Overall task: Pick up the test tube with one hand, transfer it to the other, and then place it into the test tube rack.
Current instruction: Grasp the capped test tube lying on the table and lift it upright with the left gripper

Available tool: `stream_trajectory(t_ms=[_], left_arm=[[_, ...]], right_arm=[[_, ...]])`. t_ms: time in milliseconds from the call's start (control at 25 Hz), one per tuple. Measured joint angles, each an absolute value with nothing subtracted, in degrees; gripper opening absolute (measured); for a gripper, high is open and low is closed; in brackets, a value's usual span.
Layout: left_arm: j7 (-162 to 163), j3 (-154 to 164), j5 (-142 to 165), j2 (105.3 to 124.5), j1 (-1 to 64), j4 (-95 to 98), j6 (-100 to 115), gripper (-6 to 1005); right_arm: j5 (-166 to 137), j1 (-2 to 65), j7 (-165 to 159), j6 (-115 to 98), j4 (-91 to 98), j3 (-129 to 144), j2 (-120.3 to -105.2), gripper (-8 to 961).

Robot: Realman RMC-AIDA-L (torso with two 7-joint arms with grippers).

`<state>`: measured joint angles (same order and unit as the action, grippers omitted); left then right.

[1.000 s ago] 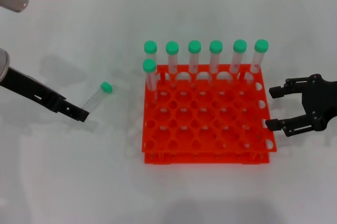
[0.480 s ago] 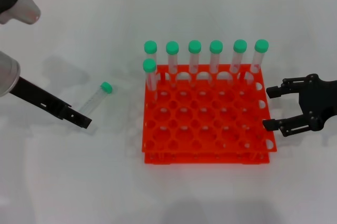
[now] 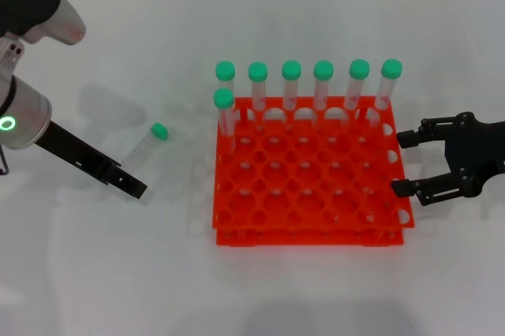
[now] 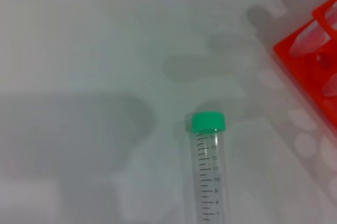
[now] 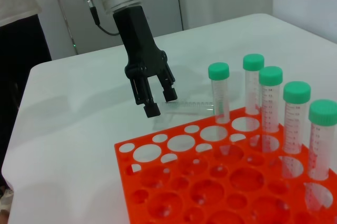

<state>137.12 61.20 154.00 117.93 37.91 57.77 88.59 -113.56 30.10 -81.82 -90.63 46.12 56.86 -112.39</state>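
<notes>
The white desk [image 3: 316,289] fills the frame. The orange test tube rack [image 3: 312,174] sits in the middle, with seven capped tubes [image 3: 323,84] upright along its top edge. At the right edge, the right pincer [image 3: 406,164] waits open, ready to be handed a tube. At left, the left pincer [image 5: 157,95], fingers spread wide, hangs just above the test tube [image 3: 147,145], which lies flat on the desk, not yet gripped.
</notes>
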Motion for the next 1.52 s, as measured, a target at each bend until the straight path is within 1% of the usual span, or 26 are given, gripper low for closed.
stream_trajectory(t_ms=[400, 640, 880, 960, 1400, 1520], left_arm=[[137.9, 61.4, 155.1, 118.35, 38.5, 58.1, 88.3, 837], [138.5, 61.4, 155.5, 118.26, 39.0, 57.6, 88.3, 835], [138.9, 61.4, 156.3, 118.33, 39.0, 57.6, 88.2, 627], [139.1, 61.4, 156.4, 118.33, 39.0, 57.6, 88.2, 424], [140.4, 61.4, 157.0, 118.29, 39.0, 57.5, 88.2, 428], [140.9, 61.4, 158.4, 118.55, 39.0, 57.4, 88.1, 426]], right_arm=[[-113.6, 29.9, -81.8, -89.6, 46.1, 57.0, -112.49, 821], [-113.6, 29.9, -81.8, -89.6, 46.4, 57.0, -112.50, 820], [-113.5, 30.0, -81.8, -89.6, 46.3, 57.0, -112.50, 820], [-113.6, 30.0, -81.8, -89.4, 46.3, 57.0, -112.50, 820], [-113.6, 30.1, -81.8, -89.1, 46.1, 57.0, -112.50, 819], [-113.6, 30.1, -81.8, -89.1, 46.1, 57.0, -112.50, 820]])
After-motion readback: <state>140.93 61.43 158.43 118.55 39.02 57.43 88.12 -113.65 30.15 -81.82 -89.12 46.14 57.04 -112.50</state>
